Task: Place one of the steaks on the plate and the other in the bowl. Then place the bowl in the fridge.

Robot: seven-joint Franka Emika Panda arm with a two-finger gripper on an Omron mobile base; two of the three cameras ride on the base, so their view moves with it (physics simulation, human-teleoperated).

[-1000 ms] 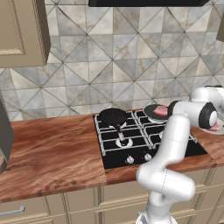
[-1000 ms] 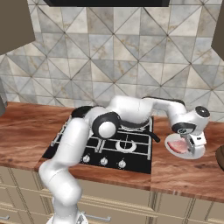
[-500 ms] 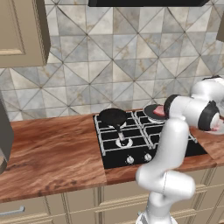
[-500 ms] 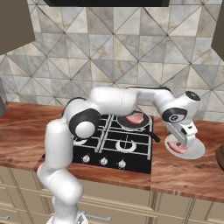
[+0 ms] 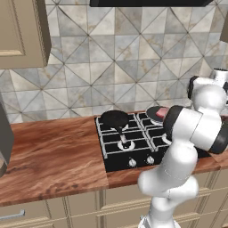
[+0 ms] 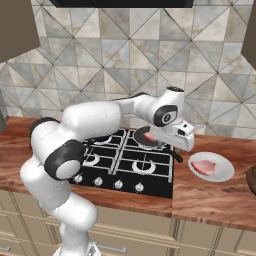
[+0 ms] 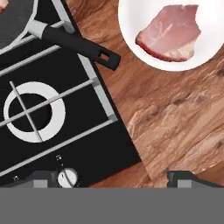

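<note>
— On the counter just right of the hob [image 6: 125,162], what did you log?

— One white plate [image 6: 224,170], with one steak [image 6: 204,167] lying flat on it, inside the rim. In the hand view that steak showed pink with a pale fatty edge.

— And the other steak?

— Second steak [image 6: 148,136] sat in the frying pan [image 6: 156,142] on the rear right burner. So: two steaks counted, one on the plate, one in the pan, well apart.

— Where was my gripper?

— Your gripper [image 7: 111,177] hung over the hob's front right corner, looking down. Its two dark tips stood wide apart with nothing between them, so it was spread and carrying nothing. The pan handle [image 7: 76,43] ran between the pan and the plate, its end just short of the plate's rim.

— The bowl?

— One dark brown curved edge at the far right of the counter, likely the bowl [image 6: 252,179]. It was cut by the frame, so you could not tell what was in it.

— Any writing?

— Small marks beside the knob [image 7: 67,177] in the hand view, too small to read.

— Other counts?

— Two pans: the one with the steak and a smaller black pan [image 5: 115,119] on the rear left burner. Four knobs along the hob's front edge in the right base view. Two bare burner rings in front.
</note>
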